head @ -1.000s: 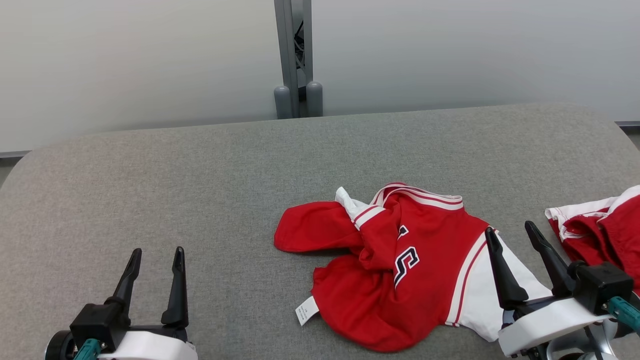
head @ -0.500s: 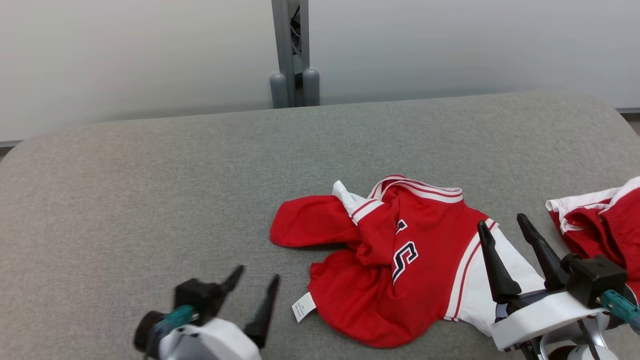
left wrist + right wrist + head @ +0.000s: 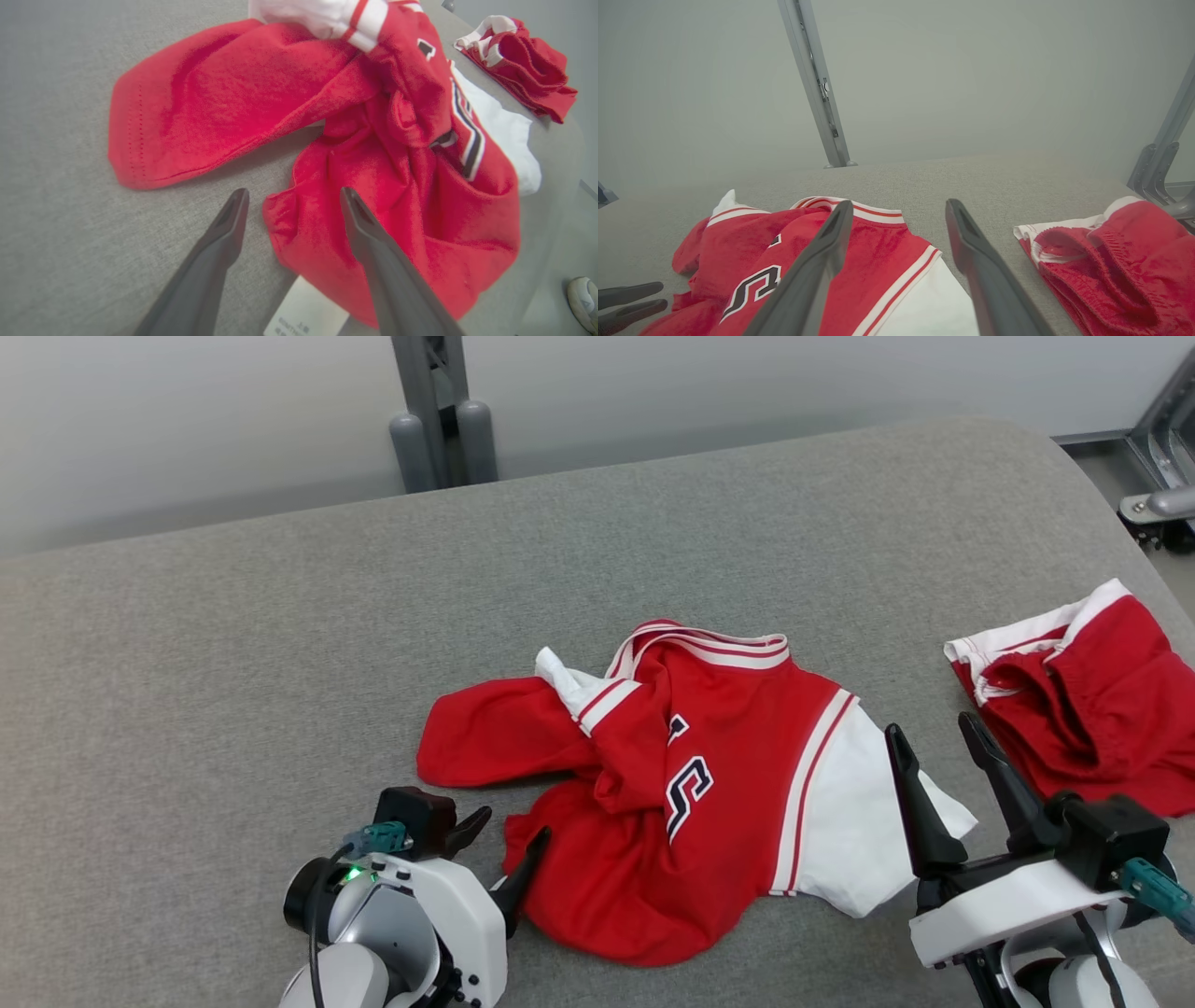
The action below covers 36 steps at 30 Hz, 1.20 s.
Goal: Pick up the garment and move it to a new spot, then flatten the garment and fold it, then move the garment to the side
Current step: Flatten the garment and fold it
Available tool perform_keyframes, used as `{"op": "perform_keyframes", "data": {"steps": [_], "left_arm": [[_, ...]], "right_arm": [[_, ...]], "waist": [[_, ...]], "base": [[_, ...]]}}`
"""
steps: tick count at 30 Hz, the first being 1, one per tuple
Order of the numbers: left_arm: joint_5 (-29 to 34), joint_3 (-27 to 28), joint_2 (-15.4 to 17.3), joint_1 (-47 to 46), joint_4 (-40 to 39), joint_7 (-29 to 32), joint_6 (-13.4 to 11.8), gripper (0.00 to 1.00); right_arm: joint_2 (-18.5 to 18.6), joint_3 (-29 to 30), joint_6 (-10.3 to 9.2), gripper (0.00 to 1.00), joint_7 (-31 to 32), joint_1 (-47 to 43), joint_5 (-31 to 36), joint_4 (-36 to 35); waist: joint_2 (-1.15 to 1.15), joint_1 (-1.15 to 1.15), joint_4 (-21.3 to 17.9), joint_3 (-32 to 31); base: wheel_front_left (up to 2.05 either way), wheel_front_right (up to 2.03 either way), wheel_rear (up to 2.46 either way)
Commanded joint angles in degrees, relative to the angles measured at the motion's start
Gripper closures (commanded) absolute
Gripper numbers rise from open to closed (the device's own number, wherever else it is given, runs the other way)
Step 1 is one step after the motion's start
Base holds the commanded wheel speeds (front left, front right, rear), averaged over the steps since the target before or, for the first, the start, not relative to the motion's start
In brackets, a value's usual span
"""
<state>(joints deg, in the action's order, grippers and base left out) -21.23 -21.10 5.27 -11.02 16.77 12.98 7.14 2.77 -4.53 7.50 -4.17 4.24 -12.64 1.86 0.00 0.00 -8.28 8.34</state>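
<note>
A crumpled red and white jersey (image 3: 691, 784) with dark lettering lies on the grey padded table (image 3: 233, 691), slightly right of the middle. My left gripper (image 3: 512, 829) is open at the jersey's lower left hem. In the left wrist view that gripper (image 3: 294, 193) straddles the red hem edge (image 3: 285, 224), and a white label (image 3: 303, 312) lies between its fingers. My right gripper (image 3: 931, 728) stands open over the jersey's white right part, holding nothing. In the right wrist view this gripper (image 3: 900, 204) hovers above the jersey (image 3: 882, 247).
A second red and white garment (image 3: 1074, 700) lies bunched at the table's right edge, seen too in the right wrist view (image 3: 1111, 266). A grey post (image 3: 434, 411) stands behind the table, and a metal frame (image 3: 1158, 476) is at the far right. The table's left half is bare.
My left gripper has swung right across the table to the jersey's lower left hem. The head camera has shifted, so the whole scene sits further left. The right gripper stays open beside the jersey.
</note>
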Motion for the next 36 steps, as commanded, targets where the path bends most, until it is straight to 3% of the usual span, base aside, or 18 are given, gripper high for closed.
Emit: {"op": "perform_keyframes", "data": {"steps": [1,3,4,6,7,13,23,31,36], "left_arm": [[-0.4,0.3,0.7,-1.5,1.5,0.3,0.2,0.00],[-1.1,0.5,1.1,-3.1,4.3,0.9,0.2,0.00],[-1.4,0.6,1.1,-3.6,5.2,0.9,0.3,0.13],[-1.7,0.6,1.2,-4.0,6.9,1.2,0.3,0.60],[-2.1,0.7,1.2,-4.4,7.5,1.0,0.3,1.00],[-2.9,1.5,1.6,-6.7,9.4,-1.5,0.1,1.00],[-4.5,8.7,5.4,-9.0,7.0,-7.6,-4.5,1.00],[-7.3,14.8,7.7,-2.6,1.2,-9.3,-8.9,1.00],[-9.3,16.6,7.3,5.0,-4.7,-8.2,-11.4,1.00]], "right_arm": [[0.3,0.1,-0.02,0.00,-0.7,0.7,-0.4,0.4],[0.3,0.1,-0.02,0.00,-1.3,1.1,-0.6,1.0],[0.3,0.2,-0.02,0.00,-1.4,1.2,-0.7,1.2],[0.3,0.2,-0.02,0.00,-1.8,1.3,-0.9,1.6],[0.3,0.2,-0.02,0.00,-1.9,1.4,-1.0,1.7],[0.3,0.7,-0.02,0.00,-2.3,1.6,-1.2,2.1],[0.3,1.8,-0.02,0.00,-2.0,1.7,-1.4,2.2],[0.3,3.8,-0.02,0.00,-1.7,0.7,-1.7,2.6],[0.3,4.3,-0.02,0.00,-1.3,0.9,-1.8,2.8]], "waist": [[0.00,0.00,-1.7,1.2],[0.00,0.00,-2.8,1.6],[0.00,0.00,-3.0,1.7],[0.00,0.00,-3.3,1.7],[0.00,0.00,-3.5,1.8],[0.00,0.00,-3.5,1.8],[0.00,0.00,-1.8,1.6],[0.00,0.00,0.2,1.6],[0.00,0.00,2.6,1.8]], "base": [[0.00,0.00,0.00],[0.00,0.00,0.00],[0.00,0.00,0.00],[0.00,0.00,0.00],[0.00,0.00,0.00],[0.00,0.00,0.00],[0.00,0.00,0.00],[0.00,0.00,0.00],[0.00,0.00,0.00]]}}
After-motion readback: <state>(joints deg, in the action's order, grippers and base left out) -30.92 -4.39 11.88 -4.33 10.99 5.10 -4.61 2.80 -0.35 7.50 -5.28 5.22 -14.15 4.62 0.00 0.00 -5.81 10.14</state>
